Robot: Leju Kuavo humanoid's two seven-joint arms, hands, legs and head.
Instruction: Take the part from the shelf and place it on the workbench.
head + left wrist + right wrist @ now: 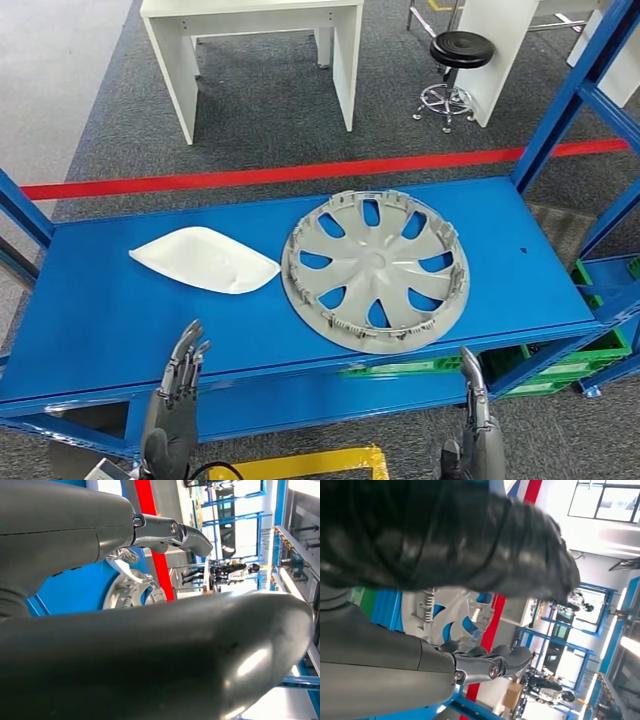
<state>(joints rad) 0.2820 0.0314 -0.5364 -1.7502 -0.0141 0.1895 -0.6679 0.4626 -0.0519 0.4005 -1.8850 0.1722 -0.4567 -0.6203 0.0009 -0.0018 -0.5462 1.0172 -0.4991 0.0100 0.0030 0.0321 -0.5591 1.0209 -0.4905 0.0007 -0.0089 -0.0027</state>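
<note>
A grey wheel cover (375, 268) lies flat on the blue shelf (98, 310), right of centre, its rim near the front edge. To its left lies a white leaf-shaped panel (205, 260). My left hand (177, 405) is raised below the shelf's front edge, fingers straight and apart, holding nothing, well to the left of the cover. My right hand (477, 425) is lower, under the cover's near rim, fingers pointing up, with nothing in it. The left wrist view shows the cover (130, 587) past my left hand (162, 532). In the right wrist view, the cover (450, 612) lies close beyond my right hand (486, 665).
Blue uprights (573, 90) frame the shelf at the right. Green crates (558, 365) sit on a lower level at the right. A red floor line (302, 172) runs behind the shelf. A white table (256, 45) and a black stool (456, 60) stand beyond.
</note>
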